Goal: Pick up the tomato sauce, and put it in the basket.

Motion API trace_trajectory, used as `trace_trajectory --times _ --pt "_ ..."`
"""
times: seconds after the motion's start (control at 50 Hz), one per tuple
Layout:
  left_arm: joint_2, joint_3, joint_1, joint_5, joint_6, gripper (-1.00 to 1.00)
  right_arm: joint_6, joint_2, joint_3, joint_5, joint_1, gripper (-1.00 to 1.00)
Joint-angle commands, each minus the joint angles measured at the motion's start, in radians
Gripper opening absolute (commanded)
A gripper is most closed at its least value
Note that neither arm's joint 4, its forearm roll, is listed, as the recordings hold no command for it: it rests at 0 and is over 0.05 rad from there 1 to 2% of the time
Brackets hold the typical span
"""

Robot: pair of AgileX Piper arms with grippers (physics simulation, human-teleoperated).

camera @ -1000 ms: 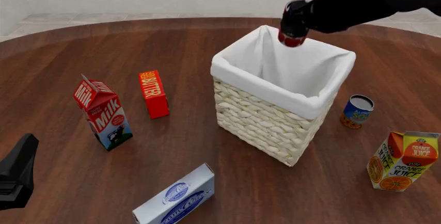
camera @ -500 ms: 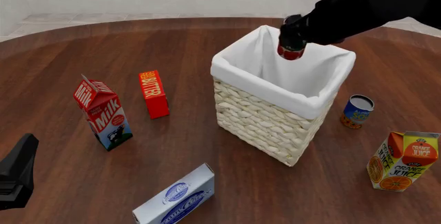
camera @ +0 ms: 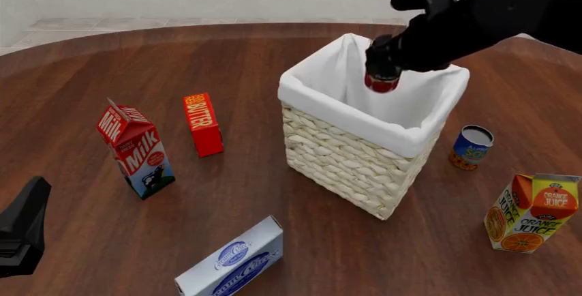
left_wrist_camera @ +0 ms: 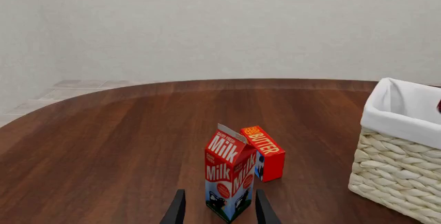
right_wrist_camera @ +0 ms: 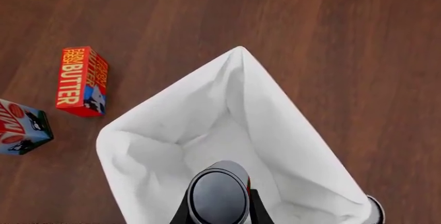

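Right gripper (camera: 383, 71) clamps the sauce (camera: 382, 82) upright, hanging straight over the basket (camera: 359, 166) mouth, so release drops it inside. Left gripper (left_wrist_camera: 218, 211) idles agape near the milk (left_wrist_camera: 230, 180).

- Front view: high, looking forward and down over the bench (camera: 227, 57).
- Left wrist: low, level.
- Right wrist: straight down, close over the basket (right_wrist_camera: 138, 146); all views share it.

On the brown wooden table (camera: 227, 64), a milk carton (camera: 136, 150) stands at left beside a red butter box (camera: 203, 123); a cream cheese box (camera: 233, 260) lies nearest (label up); a blue-labelled can (camera: 471, 147) and an orange juice carton (camera: 531, 213) stand at right.
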Motion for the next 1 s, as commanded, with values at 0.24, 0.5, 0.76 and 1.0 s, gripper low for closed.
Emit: trace_trajectory --times 0.24,0.5,0.76,1.0 --pt "0.003 0.014 -0.003 -0.017 0.003 1.0 0.024 0.03 0.021 -0.005 -0.002 -1.0" --pt "-0.004 0.015 -0.003 -0.011 0.003 1.0 0.025 0.053 0.024 -0.013 -0.003 -1.0" --pt "-0.004 0.015 -0.003 -0.011 0.003 1.0 0.03 0.081 0.031 -0.026 0.001 -1.0" --pt "-0.004 0.015 -0.003 -0.011 0.003 1.0 0.025 0.101 0.026 -0.028 -0.005 -1.0"
